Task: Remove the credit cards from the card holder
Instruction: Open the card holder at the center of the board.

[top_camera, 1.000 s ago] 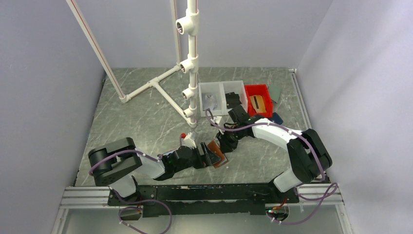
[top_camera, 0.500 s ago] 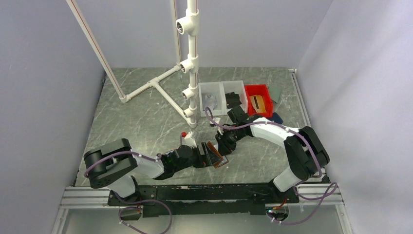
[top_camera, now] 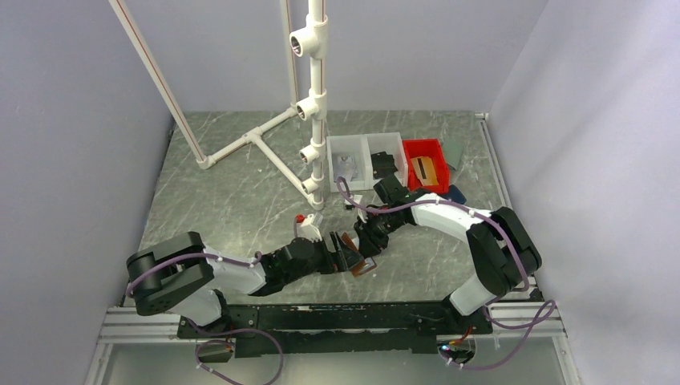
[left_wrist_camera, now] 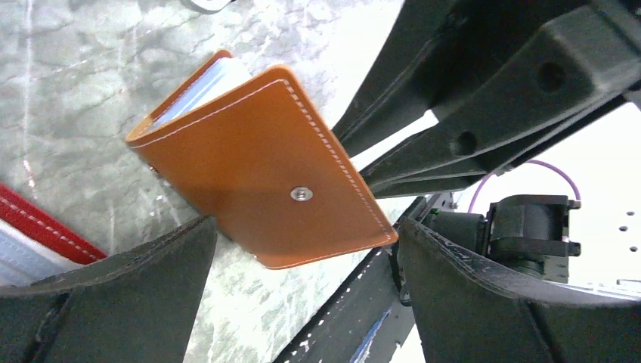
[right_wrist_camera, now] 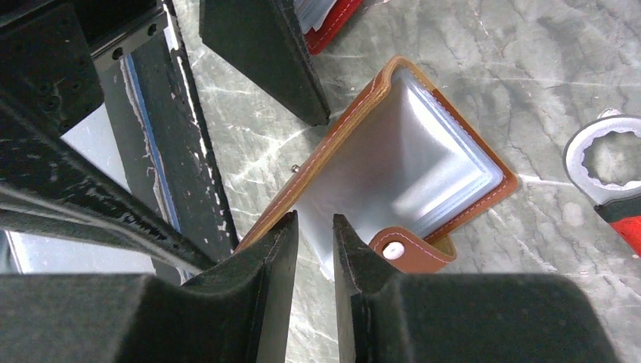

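The right tool point(right_wrist_camera: 314, 227) is slightly open inside the card holder point(left_wrist_camera: 257, 151), with the left tool point(left_wrist_camera: 306, 227) released astride it, so that thin pinch may slip under any tug.

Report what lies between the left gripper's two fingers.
The orange card holder, partly open, lies between the spread fingers of the left gripper. The left wrist view shows it plainly.

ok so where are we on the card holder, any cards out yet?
Done: the card holder is open, clear sleeves exposed. In hand: the right gripper is nearly shut at the sleeves' edge, gripping nothing; the left gripper is open, straddling the cover without touching. Left: no card is visibly out, so all the pulling remains.
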`<state>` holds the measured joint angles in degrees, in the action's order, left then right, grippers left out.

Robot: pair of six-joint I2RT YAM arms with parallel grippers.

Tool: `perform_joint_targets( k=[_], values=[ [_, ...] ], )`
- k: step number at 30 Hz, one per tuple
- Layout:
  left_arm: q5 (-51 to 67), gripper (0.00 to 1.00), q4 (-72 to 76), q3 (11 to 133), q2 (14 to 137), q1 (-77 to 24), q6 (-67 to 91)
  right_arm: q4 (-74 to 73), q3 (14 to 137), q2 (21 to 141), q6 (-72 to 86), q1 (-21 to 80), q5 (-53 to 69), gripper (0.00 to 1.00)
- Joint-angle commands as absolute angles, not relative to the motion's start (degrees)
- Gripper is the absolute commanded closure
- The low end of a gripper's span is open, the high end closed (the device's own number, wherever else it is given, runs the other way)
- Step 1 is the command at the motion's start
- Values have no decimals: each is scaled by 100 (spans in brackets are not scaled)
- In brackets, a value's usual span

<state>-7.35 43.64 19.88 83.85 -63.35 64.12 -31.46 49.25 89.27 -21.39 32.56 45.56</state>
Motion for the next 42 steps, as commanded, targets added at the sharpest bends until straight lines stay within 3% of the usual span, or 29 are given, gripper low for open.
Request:
perform_joint_targets(
  k=[1, 19, 26, 29, 31, 36, 39, 42],
  values=[
    [-870, 4, 4114, 2150, 8333, -6363, 6421, -3188, 5150, 8949, -2161, 3287, 4832, 73],
    [-1072, 1, 3590, 2364, 8209, -6377, 6774, -3291, 5171, 8882, -2258, 3288, 5137, 73],
    [-1370, 6, 2371, 2826, 8281, -6393, 7178, -3313, 5177, 8880, -2252, 3296, 5331, 73],
    [-1539, 13, 2041, 2884, 8209, -6424, 7259, -3307, 5177, 8889, -2237, 3291, 5312, 73],
    [-1615, 33, 1764, 2908, 8140, -6433, 7319, -3261, 5169, 8885, -2194, 3294, 5216, 73],
    [-1701, 59, 1190, 2938, 7996, -6434, 7384, -3227, 5154, 8881, -2175, 3289, 5114, 73],
    [-1652, 71, 943, 2931, 7867, -6425, 7334, -3190, 5143, 8878, -2167, 3295, 5008, 73],
    [-1561, 72, 724, 2875, 7683, -6425, 7296, -3148, 5125, 8877, -2146, 3288, 4851, 73]
  ],
)
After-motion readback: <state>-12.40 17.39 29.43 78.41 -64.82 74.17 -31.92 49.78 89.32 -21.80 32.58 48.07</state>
